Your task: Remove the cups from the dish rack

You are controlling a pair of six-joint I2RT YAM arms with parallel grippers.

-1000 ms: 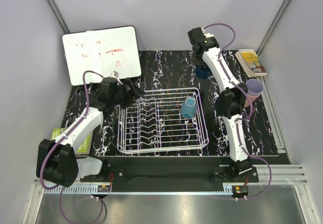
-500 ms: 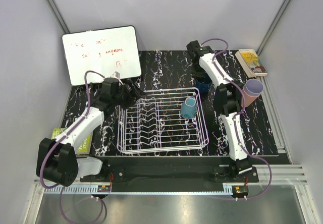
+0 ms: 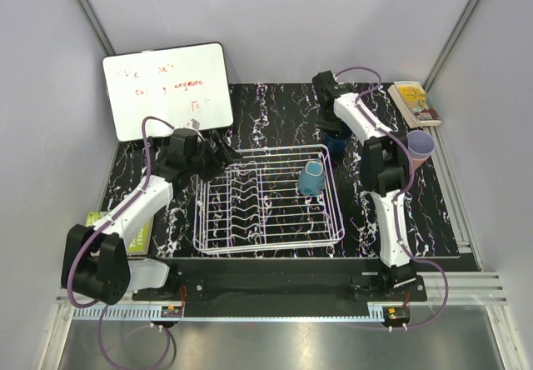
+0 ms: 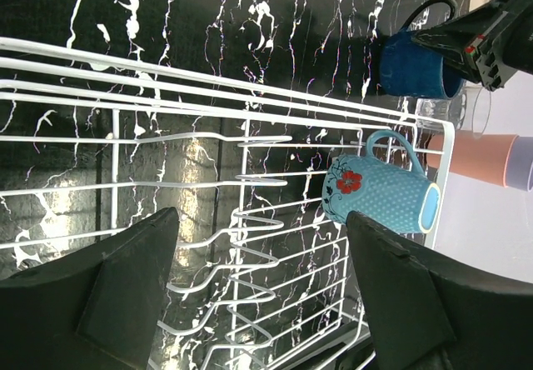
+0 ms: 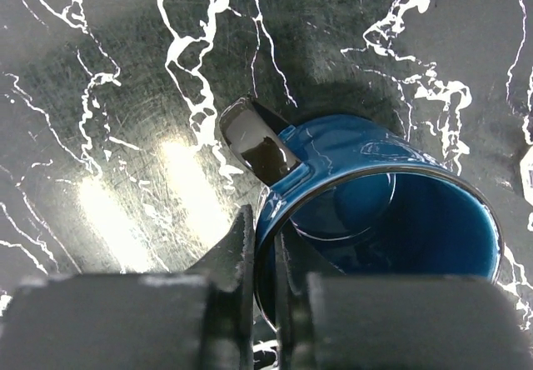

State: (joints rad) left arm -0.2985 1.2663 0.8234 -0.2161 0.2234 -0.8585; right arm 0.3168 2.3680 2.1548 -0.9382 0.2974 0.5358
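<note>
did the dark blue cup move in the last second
Yes. The dark blue cup, gripped at its rim by the right gripper, has shifted toward the dish rack's far right corner.

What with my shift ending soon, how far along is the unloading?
Done: the pink tumbler and lavender tumbler stand right of the dish rack. In hand: the right pincer is shut on the dark blue mug's rim, behind the rack. Left: the teal flowered mug sits in the rack, the open left pincer hovering by its left end.
</note>
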